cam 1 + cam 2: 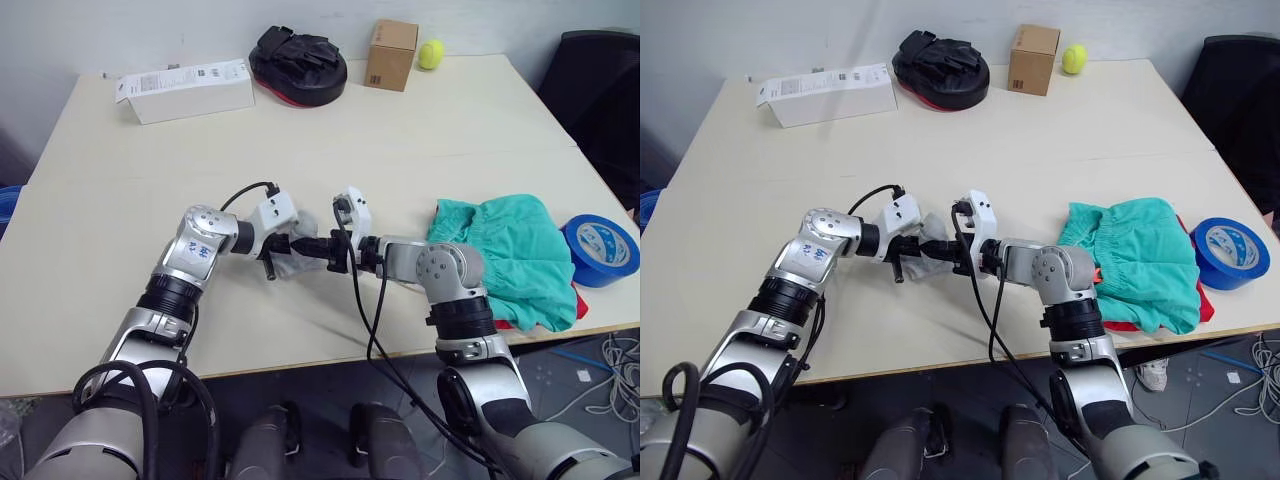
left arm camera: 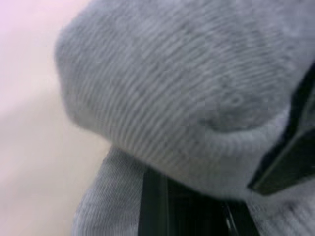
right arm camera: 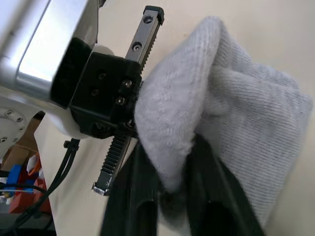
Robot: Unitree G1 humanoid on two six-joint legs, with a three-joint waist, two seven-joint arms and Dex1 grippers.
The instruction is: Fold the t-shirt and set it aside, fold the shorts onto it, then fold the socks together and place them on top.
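Right wrist view — right gripper [image 3: 170, 189] jaws pinching the socks [image 3: 236, 123], left's state unclear.

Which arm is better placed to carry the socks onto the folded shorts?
Right, probably. The right gripper already pinches the socks, and the shorts lie on the robot's right, beside that arm.

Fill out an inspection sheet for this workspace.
Surface: pale table, mostly bare.
Job's things: shorts lie on the t-shirt at the right edge; socks between both grippers.
Clutter: white box, black mitt, carton, ball, blue tape roll.
Grippers: left gripper is shut against the socks, right gripper grips them.
Cables: black leads off the wrists.
Surroundings: dark chair, floor wires.
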